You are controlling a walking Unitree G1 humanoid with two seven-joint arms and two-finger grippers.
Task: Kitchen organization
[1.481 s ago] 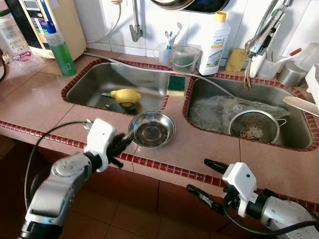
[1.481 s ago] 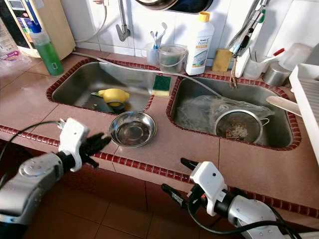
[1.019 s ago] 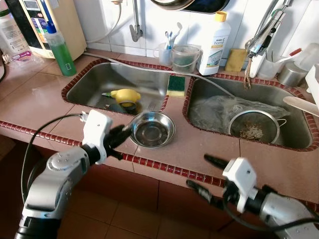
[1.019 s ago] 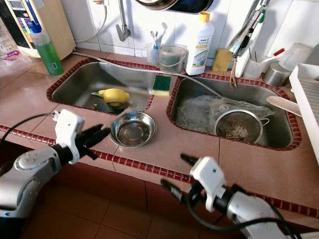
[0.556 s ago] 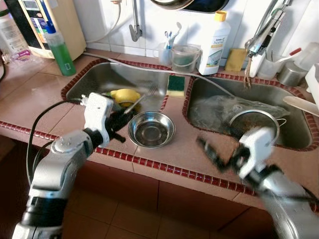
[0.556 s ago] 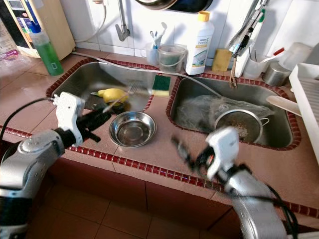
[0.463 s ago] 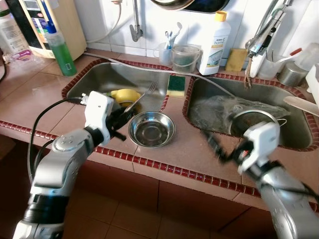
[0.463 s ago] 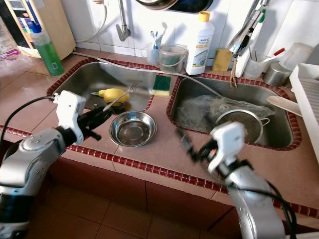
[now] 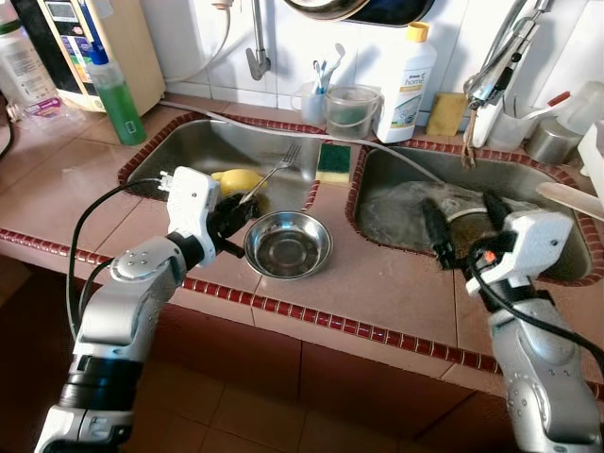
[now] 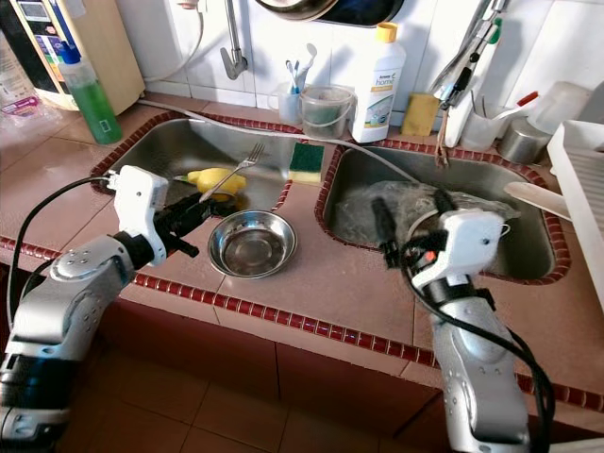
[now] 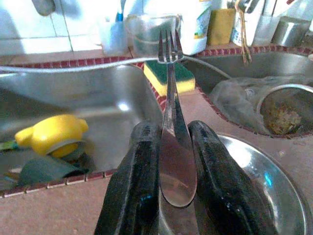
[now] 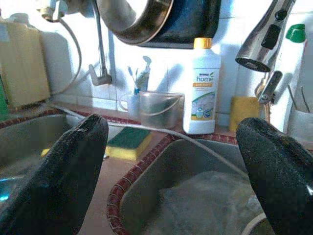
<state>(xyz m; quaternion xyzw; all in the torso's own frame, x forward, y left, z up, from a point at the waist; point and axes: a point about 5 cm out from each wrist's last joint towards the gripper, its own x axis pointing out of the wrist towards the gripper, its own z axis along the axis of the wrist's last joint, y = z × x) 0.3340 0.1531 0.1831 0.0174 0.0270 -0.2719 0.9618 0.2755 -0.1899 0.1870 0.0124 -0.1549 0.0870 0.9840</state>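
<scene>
My left gripper [image 9: 236, 209] is shut on the handle of a metal fork [image 9: 274, 174]. It hovers over the counter just left of an empty steel bowl [image 9: 321, 236], and the tines point toward the left sink [image 9: 179, 151]. In the left wrist view the fork [image 11: 168, 98] stands clamped between both fingers [image 11: 139, 161]. My right gripper [image 9: 462, 219] is open and holds nothing. It is raised over the near rim of the right sink [image 9: 557, 269], in front of a steel strainer [image 10: 510, 247] that it partly hides.
A yellow object [image 9: 234, 179] lies in the left sink, and crumpled plastic [image 9: 392, 203] lies in the right one. A sponge [image 9: 333, 160] rests on the divider. A green bottle [image 9: 118, 94], a clear cup [image 9: 351, 110], a white detergent bottle [image 9: 406, 80] and a tap [image 9: 257, 52] line the back. A dish rack [image 10: 580, 189] stands far right.
My right arm has risen from the front counter edge to above the right sink's rim. My left gripper has lifted and moved back beside the bowl with the fork.
</scene>
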